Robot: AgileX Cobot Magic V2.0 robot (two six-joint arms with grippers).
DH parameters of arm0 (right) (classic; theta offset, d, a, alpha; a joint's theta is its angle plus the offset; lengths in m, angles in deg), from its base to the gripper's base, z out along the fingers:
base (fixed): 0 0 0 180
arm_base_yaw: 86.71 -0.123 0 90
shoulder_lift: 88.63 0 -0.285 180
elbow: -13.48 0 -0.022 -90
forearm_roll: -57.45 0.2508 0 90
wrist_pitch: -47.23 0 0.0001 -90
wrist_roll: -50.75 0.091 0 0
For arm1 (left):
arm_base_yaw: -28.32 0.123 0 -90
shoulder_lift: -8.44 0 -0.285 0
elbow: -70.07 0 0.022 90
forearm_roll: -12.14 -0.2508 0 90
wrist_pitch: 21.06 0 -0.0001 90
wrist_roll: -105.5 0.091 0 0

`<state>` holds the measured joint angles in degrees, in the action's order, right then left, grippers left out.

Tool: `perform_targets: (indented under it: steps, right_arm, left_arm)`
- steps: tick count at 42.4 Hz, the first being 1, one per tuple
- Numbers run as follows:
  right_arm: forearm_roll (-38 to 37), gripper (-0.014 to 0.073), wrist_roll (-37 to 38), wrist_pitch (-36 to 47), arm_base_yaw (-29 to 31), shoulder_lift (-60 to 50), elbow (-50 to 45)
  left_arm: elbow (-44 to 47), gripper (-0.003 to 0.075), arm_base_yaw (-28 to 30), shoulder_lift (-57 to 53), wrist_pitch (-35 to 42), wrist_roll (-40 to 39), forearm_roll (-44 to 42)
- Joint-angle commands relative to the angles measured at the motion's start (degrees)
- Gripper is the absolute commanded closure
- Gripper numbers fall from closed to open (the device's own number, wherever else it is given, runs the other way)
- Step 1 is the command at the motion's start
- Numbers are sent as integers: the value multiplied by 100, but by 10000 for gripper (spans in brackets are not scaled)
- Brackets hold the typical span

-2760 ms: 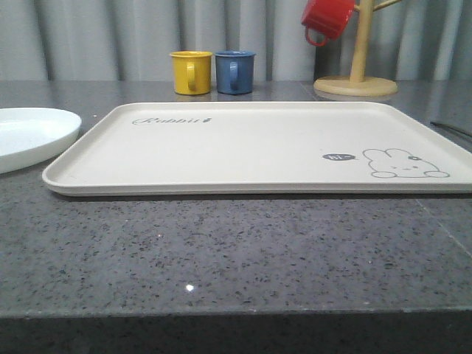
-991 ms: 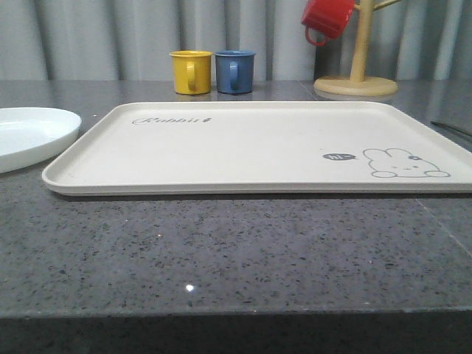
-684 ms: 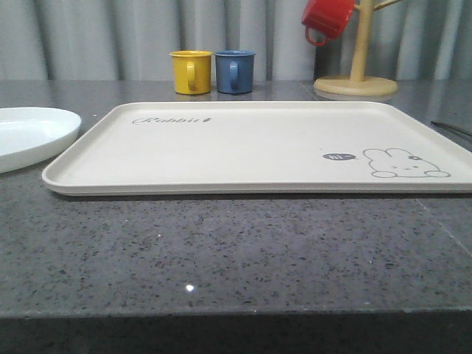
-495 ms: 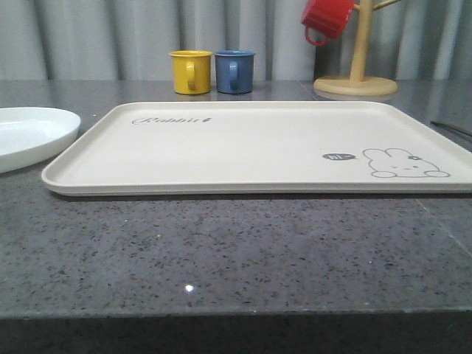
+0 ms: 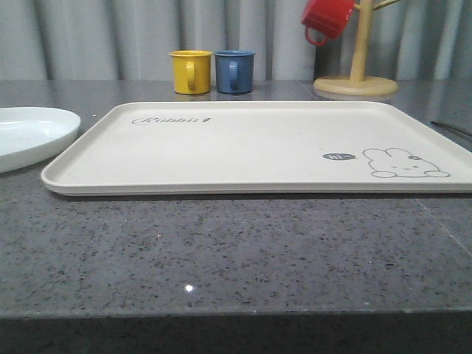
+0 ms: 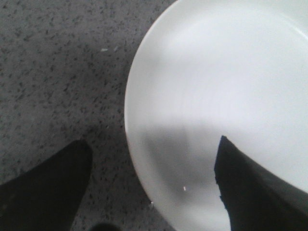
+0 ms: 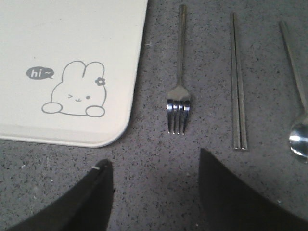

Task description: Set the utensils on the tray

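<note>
Silver fork (image 7: 179, 91) lies between the right hand's (image 7: 156, 192) spread fingers; left hand (image 6: 151, 192), fingers apart, straddles the plate (image 6: 216, 96) rim.

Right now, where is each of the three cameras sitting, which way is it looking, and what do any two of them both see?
Front view: low at the table edge, facing forward over the large cream rectangular tray, yellow and blue cups behind; no arm visible.
Left wrist view: looks down on the round white plate, left tool open, straddling its rim.
Right wrist view: looks down on the shiny metal fork, metal chopsticks and spoon beside the tray's rabbit corner; right tool open.
Shared: front and right wrist views show the tray's rabbit; front and left wrist, the plate.
</note>
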<state>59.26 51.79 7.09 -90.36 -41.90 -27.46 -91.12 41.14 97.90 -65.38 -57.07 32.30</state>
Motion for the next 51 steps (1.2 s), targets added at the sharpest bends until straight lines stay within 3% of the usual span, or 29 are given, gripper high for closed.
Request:
perform_targets:
  steps: [1,10,22,28,41,51]
  right_arm:
    - [-51,163,-55,312,33,3,196]
    - [-51,163,-55,312,33,3,196]
    - [-51,163,-55,312,33,3,196]
    - [-51,163,-55,312,33,3,196]
    - [-51,163,-55,312,33,3,196]
    - [-51,163,-55,312,33,3,196]
  left_arm:
    - [-192,245,7,49,464,86,273]
    - [-192,372,7,290,748,86,273]
    - [-192,645,7,290,721,86,273]
    - [-192,740,7,290,674,86,240]
    - [-685,741,7,-80,306,86,145]
    - [-1319,741,-254,-343,-156,86,989]
